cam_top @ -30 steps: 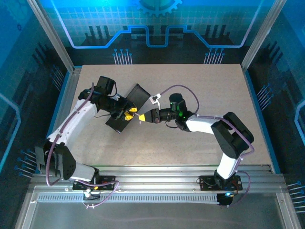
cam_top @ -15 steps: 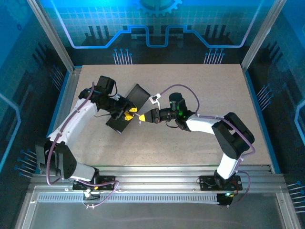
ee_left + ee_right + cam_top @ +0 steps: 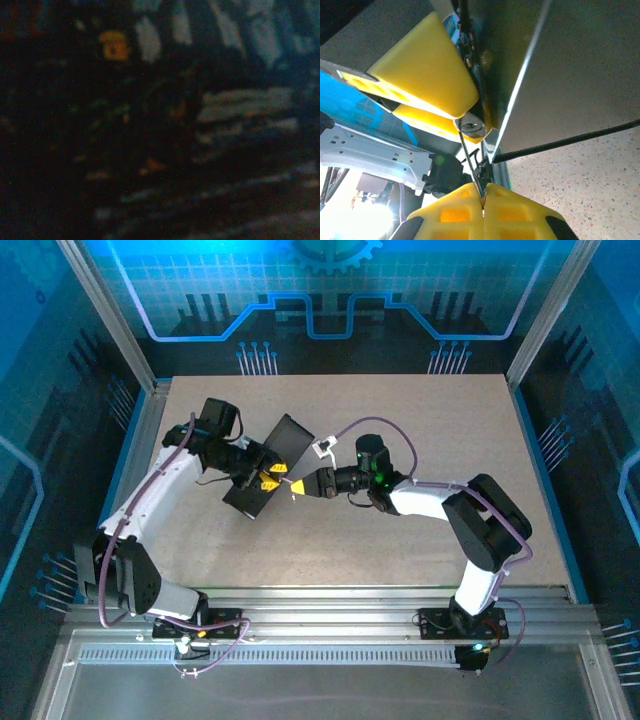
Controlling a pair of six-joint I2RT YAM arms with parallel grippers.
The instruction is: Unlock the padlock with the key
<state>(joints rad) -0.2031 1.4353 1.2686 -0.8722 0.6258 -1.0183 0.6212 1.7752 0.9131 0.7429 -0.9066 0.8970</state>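
In the right wrist view the padlock (image 3: pixel 472 126) shows its round silvery keyhole end, pinched between my left gripper's yellow fingers (image 3: pixel 425 70). The key (image 3: pixel 470 157) is a thin grey sliver running from the keyhole end down into my right gripper (image 3: pixel 483 194), which is shut on it. From above, my left gripper (image 3: pixel 266 480) and right gripper (image 3: pixel 297 486) meet tip to tip over the dark box (image 3: pixel 285 440). The padlock's shackle is hidden. The left wrist view is dark and blurred.
The dark box's lid edge (image 3: pixel 520 95) stands right beside the padlock, with the box's black bottom edge crossing below it. Speckled tabletop (image 3: pixel 420 560) lies open around both arms, bounded by metal frame rails (image 3: pixel 130 450).
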